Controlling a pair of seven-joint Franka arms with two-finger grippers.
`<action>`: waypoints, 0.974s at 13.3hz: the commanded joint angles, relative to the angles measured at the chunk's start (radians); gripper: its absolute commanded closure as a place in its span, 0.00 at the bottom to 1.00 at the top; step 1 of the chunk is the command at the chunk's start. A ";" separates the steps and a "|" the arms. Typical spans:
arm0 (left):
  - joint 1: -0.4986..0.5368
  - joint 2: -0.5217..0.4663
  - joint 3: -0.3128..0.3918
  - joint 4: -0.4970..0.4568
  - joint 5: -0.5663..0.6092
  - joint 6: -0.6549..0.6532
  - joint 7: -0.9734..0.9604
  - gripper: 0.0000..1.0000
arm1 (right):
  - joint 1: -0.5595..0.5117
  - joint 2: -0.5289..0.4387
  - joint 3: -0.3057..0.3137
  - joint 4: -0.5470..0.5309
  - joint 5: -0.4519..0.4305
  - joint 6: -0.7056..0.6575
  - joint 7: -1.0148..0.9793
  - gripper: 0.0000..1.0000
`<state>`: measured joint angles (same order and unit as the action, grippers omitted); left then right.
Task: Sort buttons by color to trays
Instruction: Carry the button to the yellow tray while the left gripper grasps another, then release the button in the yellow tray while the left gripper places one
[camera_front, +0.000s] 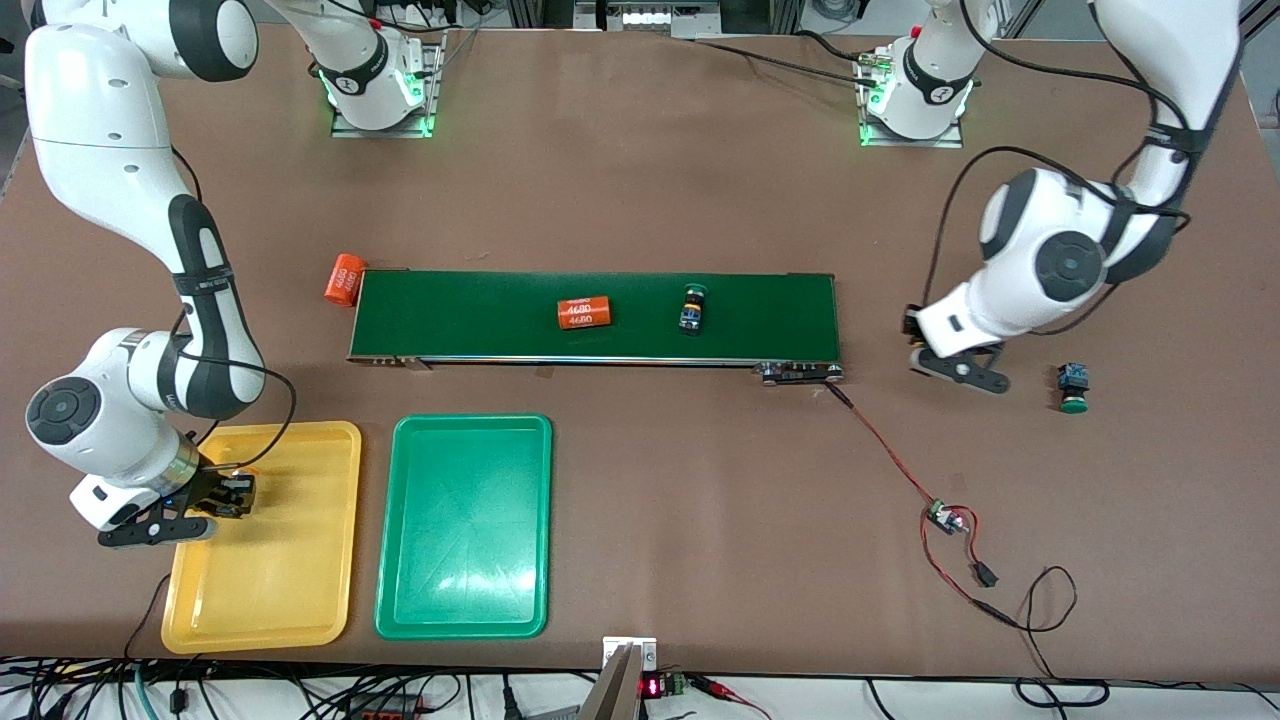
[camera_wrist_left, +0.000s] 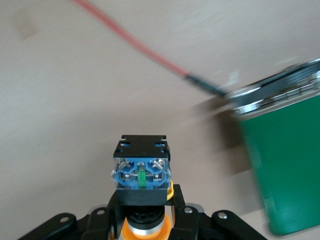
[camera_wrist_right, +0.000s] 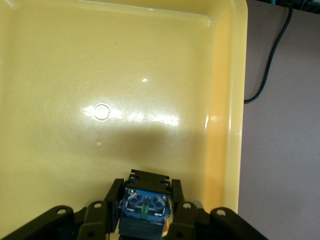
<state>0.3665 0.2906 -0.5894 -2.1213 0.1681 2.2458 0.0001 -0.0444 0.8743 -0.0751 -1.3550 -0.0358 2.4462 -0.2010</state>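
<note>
Mid-sort, with both arms carrying.

Right gripper (camera_front: 232, 492) low over the yellow tray (camera_front: 300, 560), at the tray's edge toward the right arm's end of the desk (camera_front: 640, 160). Closed on a button (camera_wrist_right: 145, 210), seen from the right wrist with blue-and-black body between the fingers (camera_wrist_right: 182, 215); an orange glint beside the gripper in the front view suggests a yellow cap, so the right tray for it. Step in hand, by the look of it: dropping this one off. Next move there: lower, spread the fingers, let the button settle on the tray floor, lift clear without dragging it.

Left gripper (camera_front: 925, 350) over bare desk off the end of the belt (camera_front: 600, 315), toward the left arm's end. Shut on a second button (camera_wrist_left: 142, 172), yellow-orange cap (camera_wrist_left: 142, 231) down between the fingers, black-and-blue body sticking out. Next: a long carry across to the yellow tray, likely best after the right arm clears out.

Still to sort: a green-capped button (camera_front: 1073, 388) on the desk near the left gripper, and one more (camera_front: 692, 307) lying on the belt beside an orange cylinder (camera_front: 584, 313); cap colour of that one hard to tell. Another cylinder (camera_front: 343, 280) at the belt's end, not part of the job. Green tray (camera_front: 465, 525) empty, beside the yellow one.
</note>
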 joint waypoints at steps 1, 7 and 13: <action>-0.125 -0.016 0.002 0.014 -0.032 -0.025 -0.154 1.00 | -0.017 0.006 0.020 -0.001 -0.001 0.013 -0.008 0.35; -0.270 0.061 0.002 0.053 -0.035 -0.011 -0.296 1.00 | -0.015 0.000 0.020 -0.007 0.001 0.011 0.002 0.00; -0.296 0.128 0.006 0.055 -0.110 0.070 -0.321 0.98 | -0.011 -0.067 0.040 -0.007 0.002 -0.137 0.002 0.00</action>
<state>0.0909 0.3956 -0.5945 -2.0932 0.0775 2.3052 -0.3110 -0.0457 0.8520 -0.0533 -1.3511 -0.0356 2.3738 -0.2000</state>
